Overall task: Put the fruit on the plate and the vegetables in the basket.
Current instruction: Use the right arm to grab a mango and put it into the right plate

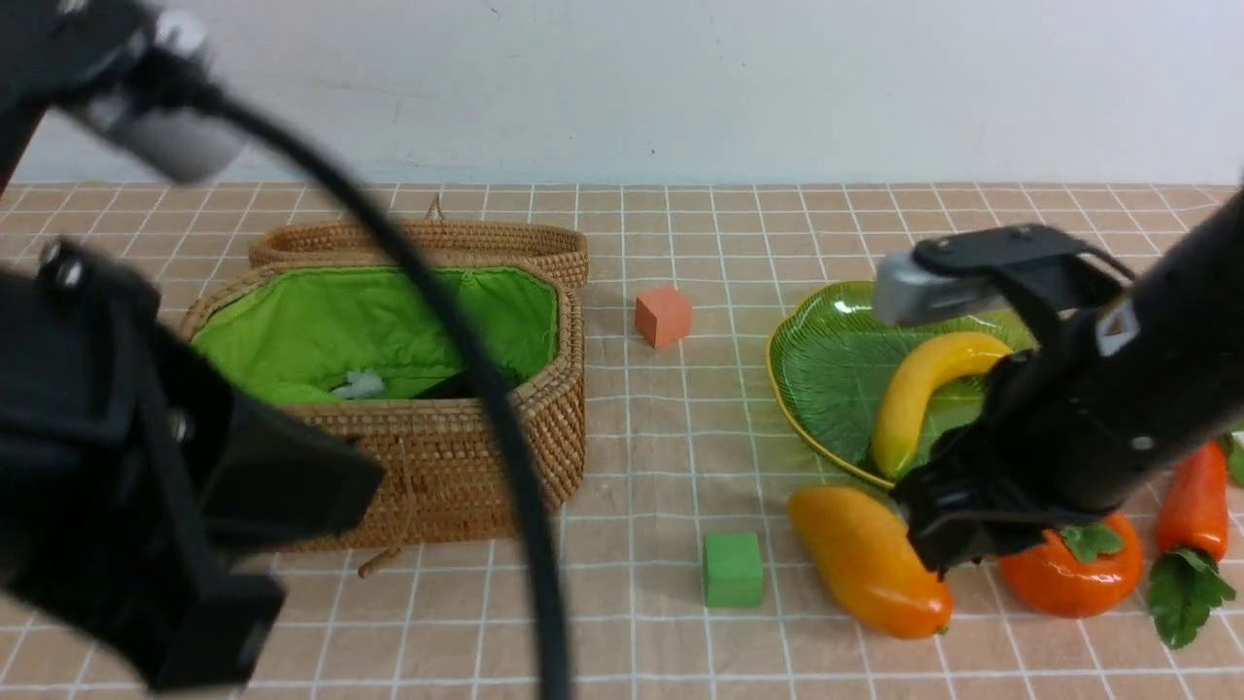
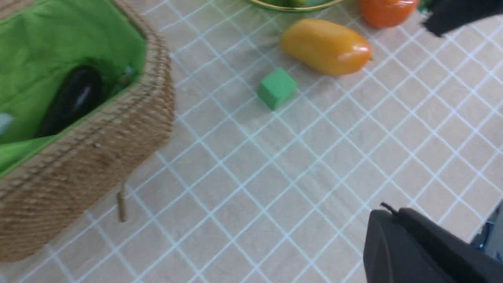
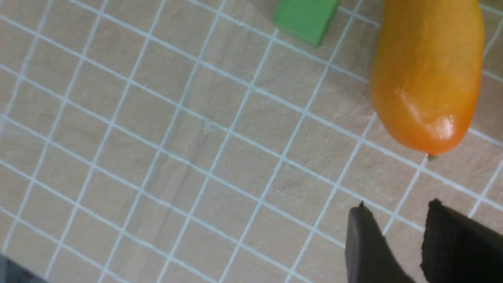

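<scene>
The yellow banana [image 1: 923,389] lies on the green glass plate [image 1: 826,350]. On the cloth in front of the plate are the orange-yellow mango [image 1: 865,564], the persimmon [image 1: 1069,574] and, further right, the carrot [image 1: 1195,506]. My right gripper [image 1: 938,544] hangs well above the table near the mango's right end. It is open [image 3: 397,208], with only tablecloth between its fingers. The wicker basket [image 1: 437,467] stands open at the left with the dark eggplant [image 2: 70,102] inside. My left gripper [image 2: 393,212] is shut and empty, high above the table in front of the basket.
A green cube [image 1: 733,570] sits left of the mango, and an orange-pink cube [image 1: 663,315] lies between basket and plate. The basket lid [image 1: 437,243] rests behind the basket. My left arm and its cable [image 1: 505,437] block much of the front view.
</scene>
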You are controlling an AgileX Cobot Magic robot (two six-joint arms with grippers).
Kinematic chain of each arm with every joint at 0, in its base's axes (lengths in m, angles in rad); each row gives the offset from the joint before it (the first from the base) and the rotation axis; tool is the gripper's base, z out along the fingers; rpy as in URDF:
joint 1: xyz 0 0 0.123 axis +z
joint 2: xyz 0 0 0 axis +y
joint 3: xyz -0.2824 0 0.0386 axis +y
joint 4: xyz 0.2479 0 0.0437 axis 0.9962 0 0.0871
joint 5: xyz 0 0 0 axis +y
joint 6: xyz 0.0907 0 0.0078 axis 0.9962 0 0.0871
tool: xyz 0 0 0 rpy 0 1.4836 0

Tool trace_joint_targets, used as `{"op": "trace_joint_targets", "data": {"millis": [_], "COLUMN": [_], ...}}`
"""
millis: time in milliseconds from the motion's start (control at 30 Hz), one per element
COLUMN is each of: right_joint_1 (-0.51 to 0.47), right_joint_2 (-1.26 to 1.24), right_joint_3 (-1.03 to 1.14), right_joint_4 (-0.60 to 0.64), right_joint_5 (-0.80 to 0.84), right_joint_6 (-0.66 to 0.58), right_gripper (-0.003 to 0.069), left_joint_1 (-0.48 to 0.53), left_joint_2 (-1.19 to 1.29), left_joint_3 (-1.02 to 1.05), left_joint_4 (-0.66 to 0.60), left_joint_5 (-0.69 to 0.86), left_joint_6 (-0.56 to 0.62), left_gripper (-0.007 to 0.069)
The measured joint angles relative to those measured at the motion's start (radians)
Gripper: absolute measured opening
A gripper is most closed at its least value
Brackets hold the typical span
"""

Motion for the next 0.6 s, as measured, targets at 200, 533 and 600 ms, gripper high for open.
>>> {"op": "trace_joint_targets", "data": {"millis": [200,533,600], "right_joint_1": [-0.014,-0.041,-0.041], "right_joint_2": [0.18,0.393,0.412], "right_joint_3": [-0.005,-0.009,-0.014], "right_joint_4": [-0.096,-0.136,-0.134], "right_joint_5": [-0.16,-0.299,-0.309], "right_joint_6": [0.054,0.074,0.074], "right_gripper": [0.0401,0.0631,0.0628], "left_joint_1": [-0.092,-0.1,-0.1], "left_joint_2": [-0.251,-0.372,-0.371], "left_joint_3": [0.286,0.379,0.38], "left_joint_4": [-0.026,-0.039,-0.039], "left_joint_5": [-0.333,-0.512,-0.507], "left_joint_6": [0.0,0.0,0.0], "left_gripper": [-0.0013,-0.0013,-0.0013]}}
